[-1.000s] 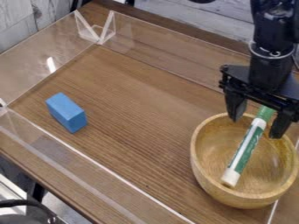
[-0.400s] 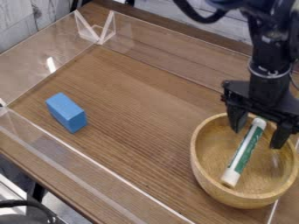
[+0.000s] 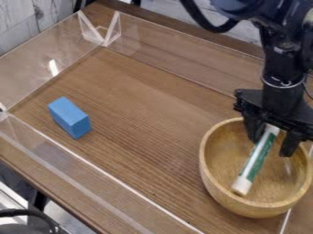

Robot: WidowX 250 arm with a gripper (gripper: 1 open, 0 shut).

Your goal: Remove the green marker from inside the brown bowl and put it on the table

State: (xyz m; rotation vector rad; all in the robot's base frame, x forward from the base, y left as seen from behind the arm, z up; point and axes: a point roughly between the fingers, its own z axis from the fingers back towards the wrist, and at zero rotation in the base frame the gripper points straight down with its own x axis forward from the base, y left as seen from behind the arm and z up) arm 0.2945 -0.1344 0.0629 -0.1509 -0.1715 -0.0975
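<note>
Camera view: my gripper [image 3: 273, 136] is over the far side of the brown bowl [image 3: 218, 186], fingers apart w/ the green marker's [image 3: 254, 166] upper end btwn them. Gap shows on the bowl's right-wall side, so no firm grip afaict; can't tell if the other finger touches. Marker's inside the bowl, leaning lengthwise, white end toward the bowl's near wall, other end up under me. So it runs near-to-far, approx. across my finger spread: good for a pinch, no big twist req'd imo. Next: squeeze, lift clear of the bowl rim, then set down on the table [image 3: 141, 119], prob. left of the bowl.
</note>
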